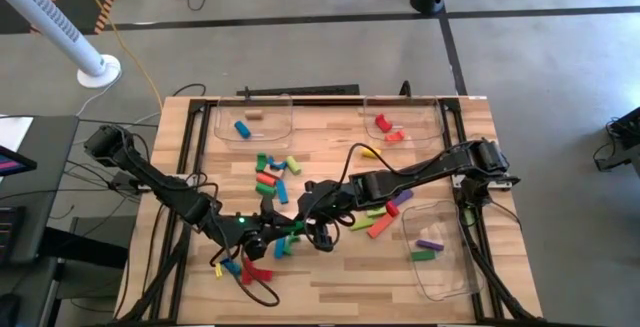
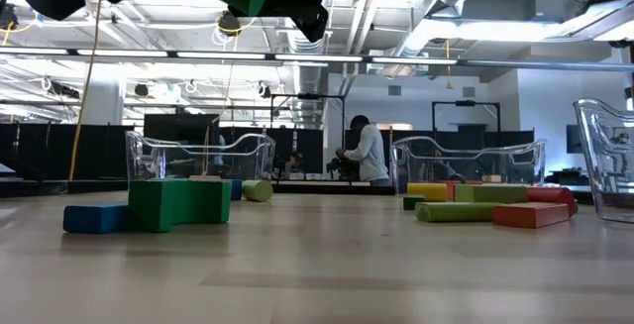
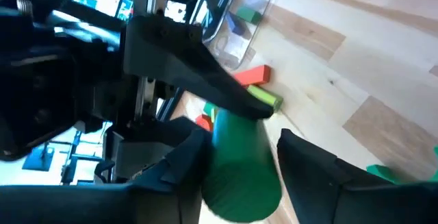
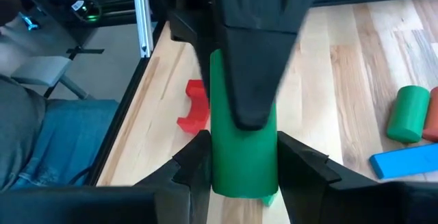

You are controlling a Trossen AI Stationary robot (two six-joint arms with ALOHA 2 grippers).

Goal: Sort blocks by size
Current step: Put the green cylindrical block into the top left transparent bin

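Step in hand, as I judge it: a hand-over of 1 green cylinder (image 3: pixel 239 162) between the 2 arms, held above the tabletop (image 1: pixel 400 277).

Left tool (image 1: pixel 262 239): arm reaches in from the left edge, bent low, tool at the near-centre of the tabletop. Left wrist view shows its 2 fingers pinching the cylinder's sides, with the other tool's finger lying over the cylinder's far end.

Right tool (image 1: pixel 318 229): arm stretches from the right edge across the middle, tool just beside the left one. Right wrist view shows its fingers flanking the same cylinder, touching both sides.

Loose blocks (image 1: pixel 272 172) lie scattered beyond both tools; more lie just right of the right tool, near a clear tray (image 1: pixel 447 279).

Next move, I judge: 1 tool must release cleanly while the other keeps its pinch, then carry the cylinder to a tray matching its size.
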